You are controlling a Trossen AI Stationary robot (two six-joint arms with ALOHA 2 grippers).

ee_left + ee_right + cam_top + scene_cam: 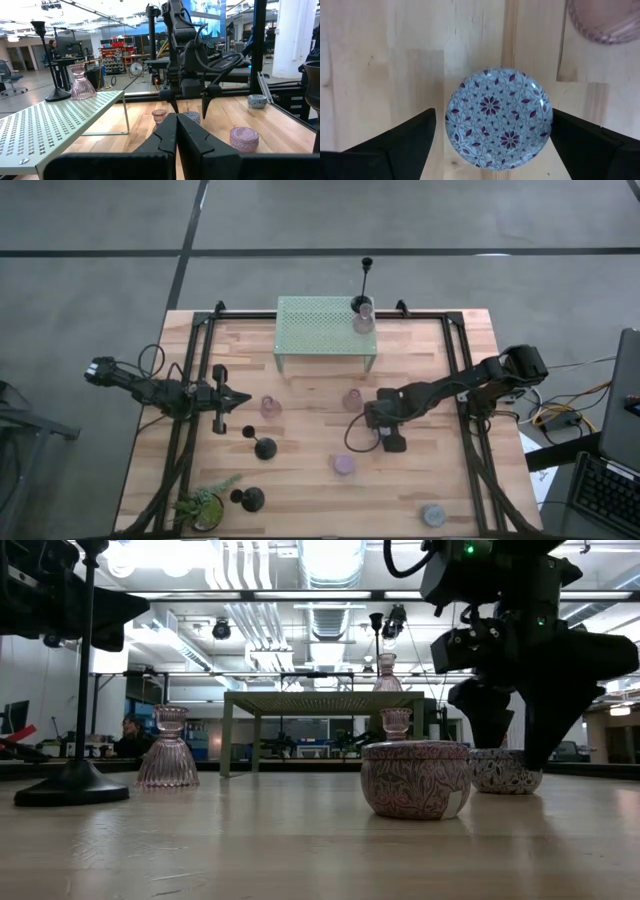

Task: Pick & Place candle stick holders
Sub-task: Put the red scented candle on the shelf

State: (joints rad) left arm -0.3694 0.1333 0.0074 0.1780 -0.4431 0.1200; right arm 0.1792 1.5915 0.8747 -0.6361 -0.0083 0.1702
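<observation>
My right gripper points down, open, over a blue-patterned puck. Its fingers stand on either side of the puck without touching it. My left gripper is shut and empty at the table's left. A lilac puck and a grey puck rest on the table. Two pink cups and two black holders stand on the table. A third pink cup and a black holder stand on the rack.
The pale green mesh rack stands at the table's far middle. A small potted plant stands at the near left corner. Black frame rails run along both sides of the table. A person shows in the room beyond.
</observation>
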